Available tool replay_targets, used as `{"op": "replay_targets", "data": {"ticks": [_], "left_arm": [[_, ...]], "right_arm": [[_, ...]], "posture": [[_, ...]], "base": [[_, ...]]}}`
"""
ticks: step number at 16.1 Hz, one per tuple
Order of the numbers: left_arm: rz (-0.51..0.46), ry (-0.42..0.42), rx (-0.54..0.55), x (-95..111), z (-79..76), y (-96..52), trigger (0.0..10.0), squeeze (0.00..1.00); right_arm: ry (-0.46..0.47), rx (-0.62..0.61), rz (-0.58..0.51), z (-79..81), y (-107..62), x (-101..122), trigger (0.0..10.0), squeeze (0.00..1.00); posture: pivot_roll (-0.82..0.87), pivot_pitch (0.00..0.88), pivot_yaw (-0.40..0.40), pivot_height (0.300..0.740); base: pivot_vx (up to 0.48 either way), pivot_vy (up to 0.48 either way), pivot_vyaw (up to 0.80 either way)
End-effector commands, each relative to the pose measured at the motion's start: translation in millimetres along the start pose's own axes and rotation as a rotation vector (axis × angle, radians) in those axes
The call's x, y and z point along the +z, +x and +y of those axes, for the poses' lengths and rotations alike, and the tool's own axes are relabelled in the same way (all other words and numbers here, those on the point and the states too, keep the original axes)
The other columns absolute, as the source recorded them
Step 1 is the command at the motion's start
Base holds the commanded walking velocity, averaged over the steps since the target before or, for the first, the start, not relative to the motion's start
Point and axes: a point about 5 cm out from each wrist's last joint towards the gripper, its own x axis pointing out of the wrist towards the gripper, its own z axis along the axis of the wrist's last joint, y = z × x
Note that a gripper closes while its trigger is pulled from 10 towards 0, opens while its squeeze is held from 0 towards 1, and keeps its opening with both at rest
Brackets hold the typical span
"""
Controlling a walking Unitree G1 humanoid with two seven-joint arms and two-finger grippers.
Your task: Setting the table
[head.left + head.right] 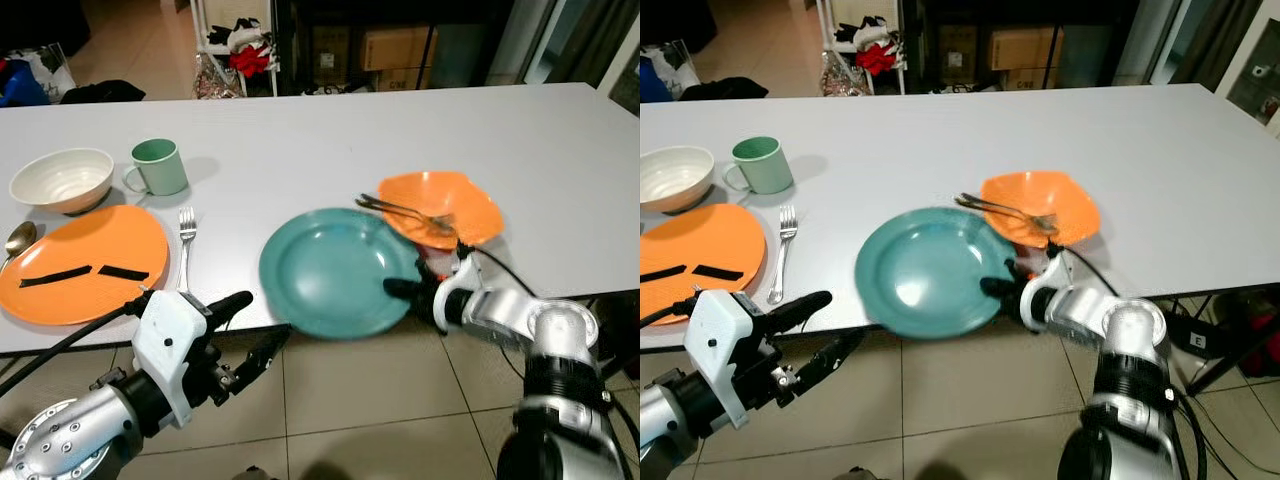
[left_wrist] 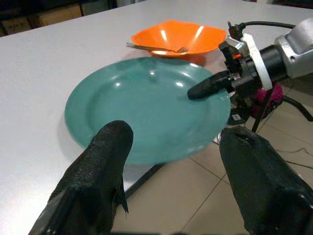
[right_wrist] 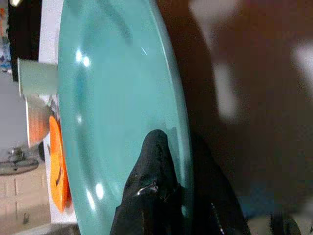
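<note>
Right wrist view: my right gripper [image 1: 418, 291] pinches the rim of the teal plate [image 1: 330, 270], which overhangs the desk [image 1: 300, 150] edge. It looks stiff, glossy and slippery, likely breakable, so I'd grip deep on the rim. My left gripper [image 1: 245, 335] hangs spread by the edge. The mug and white bowl lie beyond; the orange plate [image 1: 445, 205] crowds the left.

Silver arms [image 1: 560, 335]; black cables; white wrist housing [image 1: 170, 345].
</note>
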Motion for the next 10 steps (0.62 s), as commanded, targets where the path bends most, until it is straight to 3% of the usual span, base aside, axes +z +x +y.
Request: {"op": "replay_targets", "data": {"ticks": [1,10], "left_arm": [[0.020,0.009,0.002,-1.9,1.2,1.0,10.0,0.00],[0.018,0.009,-0.011,-0.8,0.2,4.0,10.0,0.00]], "right_arm": [[0.013,0.018,-0.058,5.0,1.0,11.3,10.0,0.00],[0.037,-0.039,-0.206,3.8,17.8,38.7,10.0,0.00]], "posture": [[-0.04,0.000,0.038,0.740],[-0.03,0.000,0.048,0.740]], "base": [[0.000,0.000,0.00],[0.000,0.000,0.00]]}}
